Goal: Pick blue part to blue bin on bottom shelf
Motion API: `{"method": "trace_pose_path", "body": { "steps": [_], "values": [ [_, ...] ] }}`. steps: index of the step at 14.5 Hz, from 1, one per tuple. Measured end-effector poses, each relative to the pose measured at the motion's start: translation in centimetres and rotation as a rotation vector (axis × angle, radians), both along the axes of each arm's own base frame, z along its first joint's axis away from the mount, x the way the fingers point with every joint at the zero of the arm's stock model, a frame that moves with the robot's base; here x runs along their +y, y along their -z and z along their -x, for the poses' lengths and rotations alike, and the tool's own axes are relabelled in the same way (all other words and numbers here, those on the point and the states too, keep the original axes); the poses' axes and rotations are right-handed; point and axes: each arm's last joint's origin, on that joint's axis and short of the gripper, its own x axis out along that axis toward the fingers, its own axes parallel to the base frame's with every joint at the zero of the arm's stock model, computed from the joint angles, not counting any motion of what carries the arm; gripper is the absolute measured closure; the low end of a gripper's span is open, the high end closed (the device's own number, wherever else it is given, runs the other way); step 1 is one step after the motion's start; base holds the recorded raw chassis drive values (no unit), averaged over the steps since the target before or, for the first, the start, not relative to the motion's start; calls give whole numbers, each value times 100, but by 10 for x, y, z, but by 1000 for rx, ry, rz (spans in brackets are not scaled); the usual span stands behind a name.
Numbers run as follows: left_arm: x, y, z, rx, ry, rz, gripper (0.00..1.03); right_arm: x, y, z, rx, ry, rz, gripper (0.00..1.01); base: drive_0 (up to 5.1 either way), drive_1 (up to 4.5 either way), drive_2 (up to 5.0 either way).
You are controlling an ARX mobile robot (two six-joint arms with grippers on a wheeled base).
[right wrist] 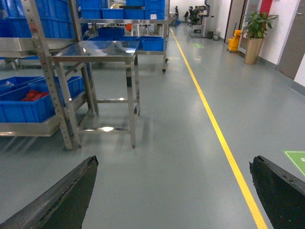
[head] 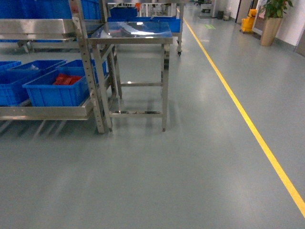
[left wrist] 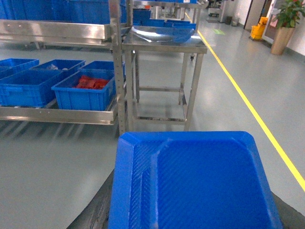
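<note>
Head view: bottom shelf point(head: 47, 113) at left holds blue bins; one point(head: 52, 93) shows red wrap. Steel tabletop point(head: 131, 33) stands beside it. Blue part is visible in the left wrist view. Right claw point(right wrist: 174, 191) is spread wide; left claw holds the blue part.

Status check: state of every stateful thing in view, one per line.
right gripper: open, nothing between the fingers
left gripper: jaws partly visible in its wrist view, holding the blue part that fills the foreground
bin with red contents: on the bottom shelf, open-topped
steel table: upright beside the rack
blue part: visible in the left wrist view
yellow mop bucket: standing near the potted plant
</note>
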Motion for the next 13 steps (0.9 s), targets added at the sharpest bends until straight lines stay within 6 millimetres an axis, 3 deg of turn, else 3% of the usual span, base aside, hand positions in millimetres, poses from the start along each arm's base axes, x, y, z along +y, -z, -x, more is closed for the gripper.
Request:
{"method": "trace_pose_path", "body": {
  "steps": [13],
  "values": [
    [0,0,0,-3,-1,1,60,0,0,0,2,0,0,3,-4,429,-437]
  ]
}}
